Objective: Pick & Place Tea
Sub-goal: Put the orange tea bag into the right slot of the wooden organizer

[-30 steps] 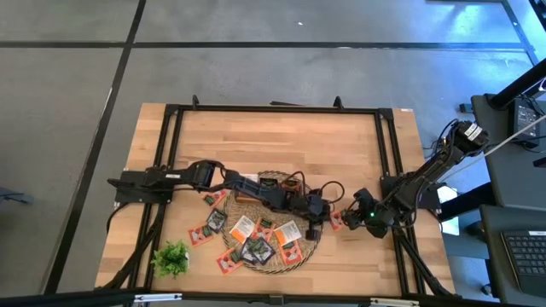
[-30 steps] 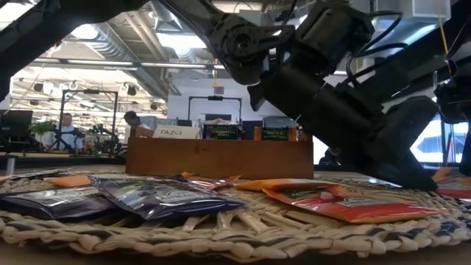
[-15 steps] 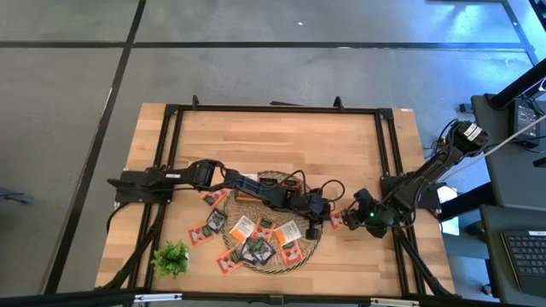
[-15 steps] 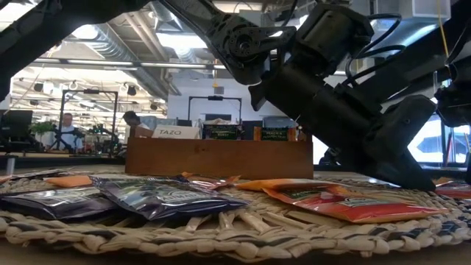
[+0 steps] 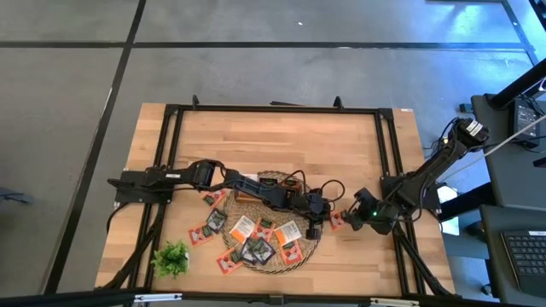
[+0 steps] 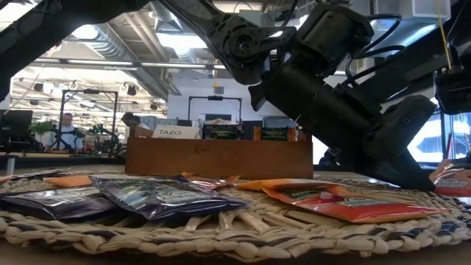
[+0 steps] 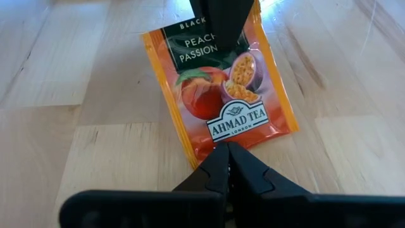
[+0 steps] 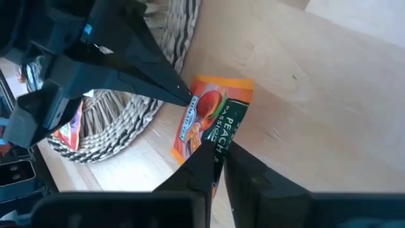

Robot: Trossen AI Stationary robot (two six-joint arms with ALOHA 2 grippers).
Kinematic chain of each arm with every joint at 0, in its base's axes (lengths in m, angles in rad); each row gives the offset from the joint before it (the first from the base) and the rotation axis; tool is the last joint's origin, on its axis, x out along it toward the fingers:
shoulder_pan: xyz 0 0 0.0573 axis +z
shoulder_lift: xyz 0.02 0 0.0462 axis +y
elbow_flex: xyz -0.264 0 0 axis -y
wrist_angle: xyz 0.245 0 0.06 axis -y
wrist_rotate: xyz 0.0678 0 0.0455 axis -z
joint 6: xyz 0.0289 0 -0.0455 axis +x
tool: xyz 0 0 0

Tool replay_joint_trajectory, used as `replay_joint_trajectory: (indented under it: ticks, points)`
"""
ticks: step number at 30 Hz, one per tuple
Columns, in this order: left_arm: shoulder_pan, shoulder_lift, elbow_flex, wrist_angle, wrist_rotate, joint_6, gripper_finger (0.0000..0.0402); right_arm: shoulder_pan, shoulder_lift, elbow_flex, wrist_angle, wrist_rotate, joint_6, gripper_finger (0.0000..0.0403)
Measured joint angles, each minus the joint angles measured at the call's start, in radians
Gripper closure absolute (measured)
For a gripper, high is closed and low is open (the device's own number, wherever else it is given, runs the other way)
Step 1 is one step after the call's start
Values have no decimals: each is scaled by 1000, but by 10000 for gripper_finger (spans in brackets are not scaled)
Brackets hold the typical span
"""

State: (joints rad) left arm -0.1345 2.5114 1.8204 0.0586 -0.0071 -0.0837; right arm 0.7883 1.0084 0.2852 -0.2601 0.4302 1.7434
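We're mid-handoff: right gripper [image 8: 218, 152] jaws pinched on the peach tea sachet [image 8: 212, 120] just off the mat [image 8: 136, 123] over the desk [image 8: 329, 95], left gripper [image 7: 228, 155] jaws closed at its other edge; next, prob. left backs off, right carries to tray [image 6: 218, 157].

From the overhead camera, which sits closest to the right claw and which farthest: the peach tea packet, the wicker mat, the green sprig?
From the right gripper:
1. Peach tea packet, right at its fingertips, beside the mat's right edge.
2. Wicker mat, further left, mid-table.
3. Green sprig, far left, near the front edge.
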Motion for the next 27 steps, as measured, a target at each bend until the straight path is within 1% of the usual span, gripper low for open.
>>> replay_joint_trajectory:
  ticks: [8, 12, 16, 19, 23, 25, 27]
  points:
    - [0, 0, -1, 0, 0, 3, 400, 0, -1, 1, -1, 17, -2, 396]
    - [0, -18, -4, -20, 0, 56, 400, -2, -6, 2, -1, 18, -26, 397]
    - [1, -69, -10, -50, -1, 85, 400, 0, -29, 2, -3, 17, -60, 395]
    - [2, -139, -6, -53, -1, 107, 400, 0, -55, 14, -25, 27, -110, 398]
    - [2, -229, -5, -171, -1, 154, 400, -1, -83, 98, -123, 98, -246, 398]
    - [7, -284, -7, -250, 2, 192, 400, -7, -85, 160, -172, 156, -355, 398]
    - [22, -355, -11, -324, 10, 198, 400, -31, -86, 228, -211, 187, -473, 399]
